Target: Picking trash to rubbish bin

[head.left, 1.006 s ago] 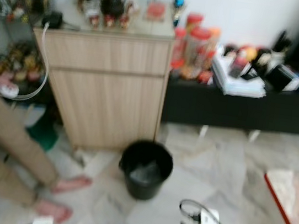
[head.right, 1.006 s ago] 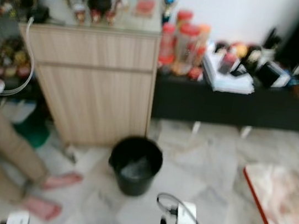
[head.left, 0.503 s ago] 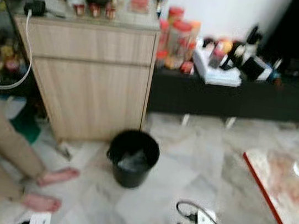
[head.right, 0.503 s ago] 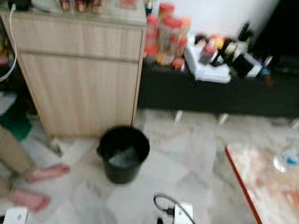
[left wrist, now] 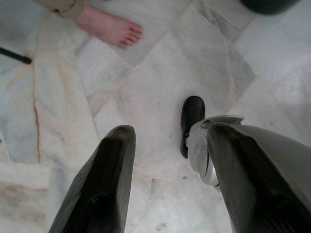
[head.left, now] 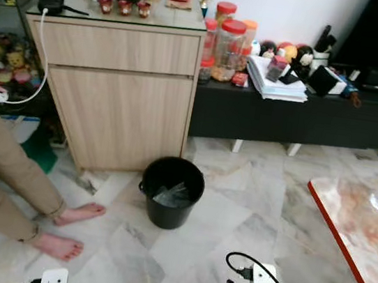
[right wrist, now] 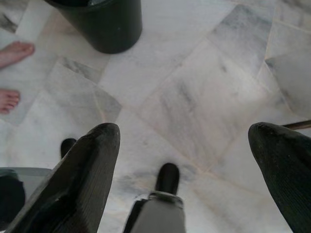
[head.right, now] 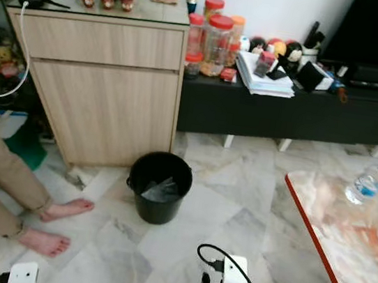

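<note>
While both arms hung low over the marble floor [head.left: 252, 193], each tool had its two black fingers wide apart and held nothing: the left tool [left wrist: 167, 184] pointed at the tiles near a person's bare foot [left wrist: 109, 26], and the right tool [right wrist: 189, 165] pointed at the tiles just short of the black rubbish bin [head.left: 171, 192]. The bin stood on the floor in front of the wooden cabinet [head.left: 120, 82], and something crumpled and pale already lay inside it. The likely trash was a clear plastic bottle [head.right: 370, 182] with a blue label, standing upright on the worktop with the red edge [head.right: 317, 230], over on the robot's right and well apart from the bin. It looked like the robot was finding its next piece. To do this well, it should turn to the right, stop close to the worktop, and bring the right tool in from the side, so the light bottle would not tip over. It should also stay away from the person's feet [head.left: 67, 230] beside the bin.
</note>
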